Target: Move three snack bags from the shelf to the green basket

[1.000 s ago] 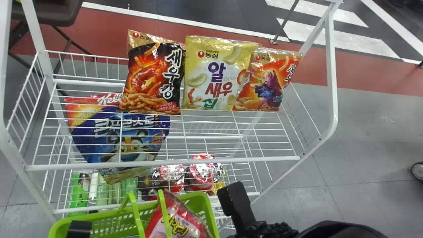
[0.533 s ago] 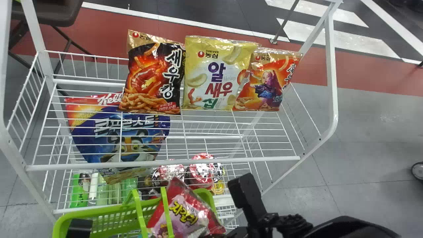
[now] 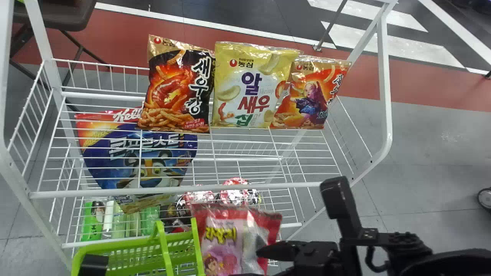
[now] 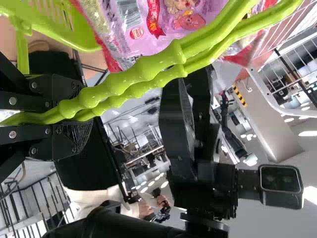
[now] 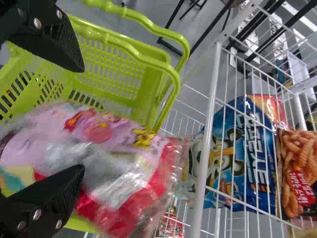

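The left gripper point(image 3: 93, 264) is at the near left part of the green basket point(image 3: 126, 255), its fingers closed around the basket's two green handles point(image 4: 133, 82). The right gripper point(image 3: 256, 262) is by the basket's right end, its fingers spread wide apart. A pink and red snack bag point(image 3: 224, 237) stands upright at that end, rising above the rim. In the right wrist view it spans the gap between the fingers and runs on past them, with one finger overlapping it; whether they touch I can't tell.

Just past the basket is a white wire rack point(image 3: 188, 190). Its lower tier has green bottles point(image 3: 92, 222) toward the left corner and red-topped packages point(image 3: 236, 191) nearer the middle. A big blue cereal bag point(image 3: 142, 161) shows through the upper shelf's wires on the left. Along the upper shelf's far edge stand three snack bags in a row: a black and orange one point(image 3: 178, 86) left of the middle, a yellow one point(image 3: 251, 84) beside it, then an orange one point(image 3: 310, 94) toward the right corner.

Beyond lie grey floor point(image 3: 433, 153), a red band point(image 3: 414, 90) and black flooring with white stripes point(image 3: 395, 50), with dark folding furniture point(image 3: 57, 15) at the far left.
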Robot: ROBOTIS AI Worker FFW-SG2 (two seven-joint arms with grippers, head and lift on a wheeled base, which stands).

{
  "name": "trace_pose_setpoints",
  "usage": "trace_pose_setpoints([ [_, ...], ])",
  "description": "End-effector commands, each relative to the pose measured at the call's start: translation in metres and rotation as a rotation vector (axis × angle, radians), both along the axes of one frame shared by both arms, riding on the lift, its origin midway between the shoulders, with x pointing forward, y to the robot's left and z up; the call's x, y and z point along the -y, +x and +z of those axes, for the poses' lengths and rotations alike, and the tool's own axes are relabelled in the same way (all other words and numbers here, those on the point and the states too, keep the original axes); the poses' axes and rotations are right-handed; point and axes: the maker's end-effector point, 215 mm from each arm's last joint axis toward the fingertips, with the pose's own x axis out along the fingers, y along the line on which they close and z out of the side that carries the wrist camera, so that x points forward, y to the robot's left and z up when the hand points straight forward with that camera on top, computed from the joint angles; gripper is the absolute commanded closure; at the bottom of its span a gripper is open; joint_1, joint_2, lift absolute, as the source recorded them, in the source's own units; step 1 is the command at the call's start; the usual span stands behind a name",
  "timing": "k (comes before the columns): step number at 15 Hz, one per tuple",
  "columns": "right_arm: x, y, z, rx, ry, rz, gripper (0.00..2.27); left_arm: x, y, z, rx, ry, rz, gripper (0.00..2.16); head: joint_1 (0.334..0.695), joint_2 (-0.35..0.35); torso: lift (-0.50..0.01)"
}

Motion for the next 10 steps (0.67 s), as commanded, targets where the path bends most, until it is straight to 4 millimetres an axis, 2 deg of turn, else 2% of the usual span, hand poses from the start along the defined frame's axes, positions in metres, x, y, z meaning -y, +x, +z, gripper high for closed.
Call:
trace_pose_setpoints([
  [1, 0.013, -0.001, 0.006, -0.007, 0.011, -0.033, 0.02, 0.001, 0.000, 0.000, 0.002, 0.001, -0.002, 1.64, 0.695, -0.350, -0.047],
  [4, 0.018, 0.001, 0.017, 0.011, 0.037, -0.055, 0.03, 0.001, -0.003, 0.001, -0.002, -0.001, -0.007, 1.64, 0.695, -0.350, -0.047],
  [7, 0.020, 0.015, 0.046, 0.076, 0.137, -0.124, 0.06, 0.001, -0.006, 0.002, -0.006, -0.003, -0.009, 1.64, 0.695, -0.350, -0.047],
  [8, 0.019, 0.019, 0.048, 0.084, 0.162, -0.158, 0.07, 0.002, -0.007, 0.002, -0.006, -0.005, -0.010, 1.64, 0.695, -0.350, -0.047],
  [10, 0.017, 0.028, 0.031, 0.057, 0.161, -0.259, 0.07, 0.002, -0.008, 0.002, -0.005, -0.005, -0.010, 1.64, 0.695, -0.350, -0.047],
])
